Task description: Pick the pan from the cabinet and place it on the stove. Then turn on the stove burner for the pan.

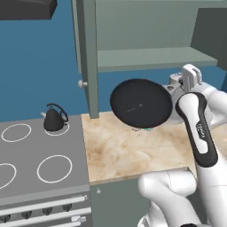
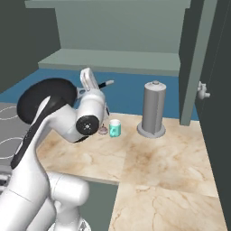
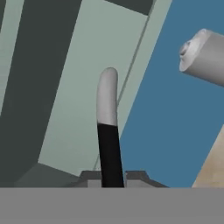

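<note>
The robot was in the middle of the carrying step: the pan [image 1: 141, 105] was already out of the cabinet [image 1: 146, 55] and hung in the air above the marble surface [image 1: 133, 150], to the right of the stove [image 1: 35, 155] and not yet over it. The end effector [image 3: 110, 177] was clenched on the pan handle [image 3: 108, 131], which in the hand view stood straight up between the two finger tips, black near the grip and pale grey at its far end. The pan was held on its edge, so that its round black face looked toward the room and was not level. Just under its lower rim, on the surface, stood a small teal cup [image 2: 115, 128], and further from the stove, on the same surface, a grey paper towel holder [image 2: 153, 110]. On the stove, the small black kettle [image 1: 54, 119] occupied the back ring nearest to the pan, while the white ring [image 1: 54, 168] in front of it was free. I think the next move called for a swing of the arm toward the stove, with the pan turned flat again before it came down, and the free front ring looked like the natural place for it. The cabinet door [image 1: 88, 57] hung open between the pan and the stove, so the path had to stay in front of it. Only afterwards would the dark knobs [image 1: 46, 211] on the stove front matter, for the burner.
</note>
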### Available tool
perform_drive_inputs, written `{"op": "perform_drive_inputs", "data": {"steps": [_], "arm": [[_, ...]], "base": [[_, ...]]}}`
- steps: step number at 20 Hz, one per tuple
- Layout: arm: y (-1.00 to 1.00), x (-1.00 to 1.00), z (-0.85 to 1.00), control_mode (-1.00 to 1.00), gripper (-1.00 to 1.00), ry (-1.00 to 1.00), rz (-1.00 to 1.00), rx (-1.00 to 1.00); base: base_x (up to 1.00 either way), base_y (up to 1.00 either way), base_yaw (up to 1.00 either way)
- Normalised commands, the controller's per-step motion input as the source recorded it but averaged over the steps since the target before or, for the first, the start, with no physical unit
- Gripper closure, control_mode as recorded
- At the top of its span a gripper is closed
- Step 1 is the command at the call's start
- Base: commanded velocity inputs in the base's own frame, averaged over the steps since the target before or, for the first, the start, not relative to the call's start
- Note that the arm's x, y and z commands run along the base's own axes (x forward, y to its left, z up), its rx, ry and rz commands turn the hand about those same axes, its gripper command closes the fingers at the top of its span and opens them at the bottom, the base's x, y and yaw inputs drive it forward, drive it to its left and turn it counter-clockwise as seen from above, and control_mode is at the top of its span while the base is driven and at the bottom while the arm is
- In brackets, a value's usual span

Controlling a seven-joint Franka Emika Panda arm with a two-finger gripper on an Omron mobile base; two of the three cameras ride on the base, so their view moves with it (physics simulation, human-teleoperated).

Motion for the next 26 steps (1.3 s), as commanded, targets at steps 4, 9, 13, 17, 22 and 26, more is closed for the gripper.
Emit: {"op": "perform_drive_inputs", "data": {"steps": [4,9,13,17,22,26], "arm": [[0.48,-0.40,-0.31,-1.00,1.00,0.07,0.14,0.00],[0.58,-0.25,-0.33,-1.00,1.00,0.08,0.15,0.00],[0.65,-0.09,-0.41,-1.00,1.00,0.05,0.13,0.00],[0.37,-0.09,-0.39,-1.00,1.00,0.12,0.16,-0.01],[0.40,0.08,-0.55,-1.00,1.00,0.06,0.12,0.00],[0.37,0.27,-0.58,-1.00,1.00,0.00,0.09,0.01]], "base": [[0.00,0.00,0.00],[0.00,0.00,0.00],[0.00,0.00,0.00],[0.00,0.00,0.00],[0.00,0.00,0.00],[0.00,0.00,0.00]]}}
